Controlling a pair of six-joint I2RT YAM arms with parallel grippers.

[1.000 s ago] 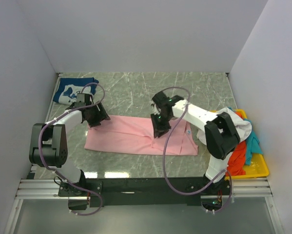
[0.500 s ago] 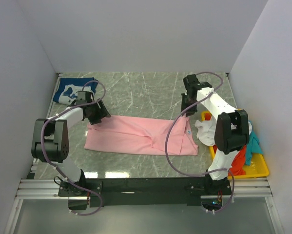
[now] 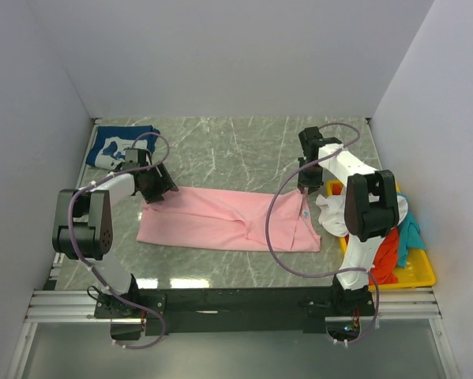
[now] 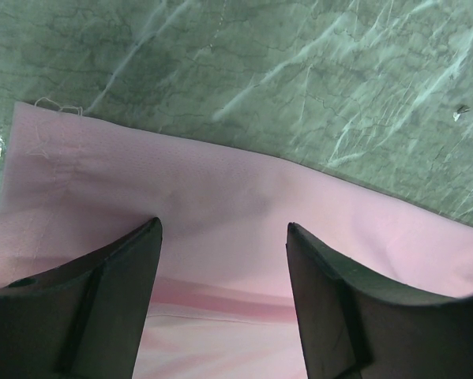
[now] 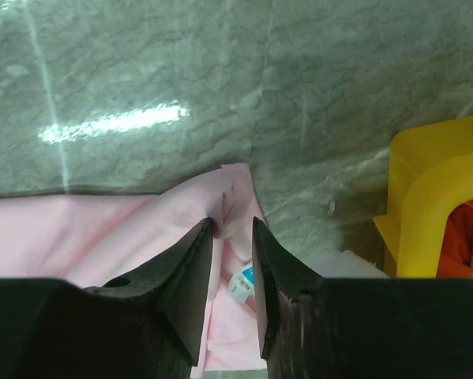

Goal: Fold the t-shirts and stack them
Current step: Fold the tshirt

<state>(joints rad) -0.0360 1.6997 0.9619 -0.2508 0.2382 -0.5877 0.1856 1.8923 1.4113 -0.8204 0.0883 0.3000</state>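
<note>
My left gripper point(image 4: 224, 229) stands wide open over the far left corner of the pink shirt point(image 3: 212, 217), which lies folded lengthwise on the table point(image 3: 244, 150). My right gripper point(image 5: 231, 225) is nearly closed at the shirt's far right corner. I cannot tell whether it pinches the cloth.

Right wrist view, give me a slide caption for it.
Narrowly parted jaws at a corner of the pink t-shirt, yellow tray to the right, on the marble table.

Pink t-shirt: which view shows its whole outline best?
Top external: nearly the whole pink t-shirt shows. Left wrist shows only one hemmed corner; right wrist only a corner with the label.
</note>
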